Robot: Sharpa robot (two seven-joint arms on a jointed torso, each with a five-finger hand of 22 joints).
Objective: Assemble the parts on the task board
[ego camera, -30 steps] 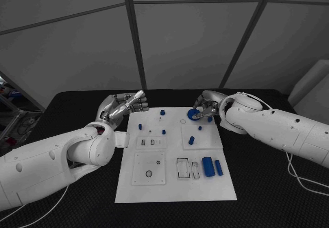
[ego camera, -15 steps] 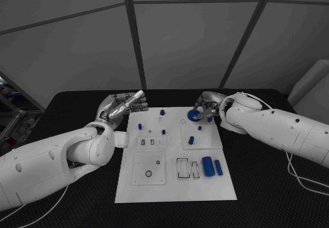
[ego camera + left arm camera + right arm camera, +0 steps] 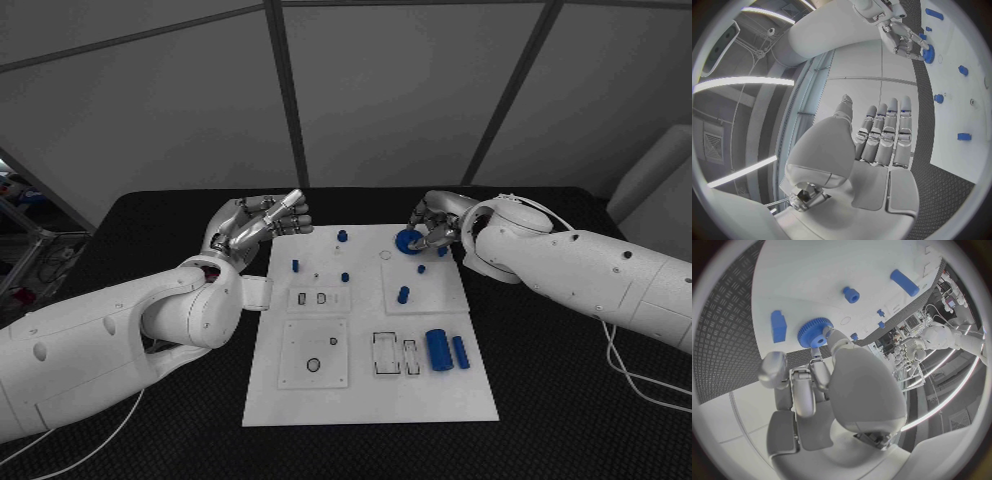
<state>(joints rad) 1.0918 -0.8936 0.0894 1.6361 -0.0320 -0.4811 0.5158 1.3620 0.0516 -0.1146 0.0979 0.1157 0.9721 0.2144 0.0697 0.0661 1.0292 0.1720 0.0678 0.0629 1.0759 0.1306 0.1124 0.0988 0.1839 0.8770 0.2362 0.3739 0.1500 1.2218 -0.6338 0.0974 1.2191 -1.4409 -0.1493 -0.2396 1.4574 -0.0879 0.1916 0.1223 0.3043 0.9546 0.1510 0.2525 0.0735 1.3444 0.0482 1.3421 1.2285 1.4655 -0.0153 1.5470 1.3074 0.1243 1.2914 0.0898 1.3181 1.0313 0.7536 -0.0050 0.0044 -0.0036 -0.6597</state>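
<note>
The white task board (image 3: 368,395) lies in the middle of the table. My right hand (image 3: 437,226) pinches a blue toothed gear (image 3: 410,240) at its fingertips over the board's far right part. The right wrist view shows the gear (image 3: 814,332) close to a small round hole in the board (image 3: 811,275); whether it touches the board I cannot tell. My left hand (image 3: 261,222) hovers beside the board's far left corner, fingers stretched out straight, holding nothing. From the left wrist, my left hand (image 3: 879,142) is flat and the gear (image 3: 928,52) shows far off.
Several small blue pegs stand on the board's far half, such as one peg (image 3: 342,237) and another (image 3: 402,295). A thick blue cylinder (image 3: 437,350) and a thinner one (image 3: 459,351) lie on the near right. Black table (image 3: 577,400) surrounds the board.
</note>
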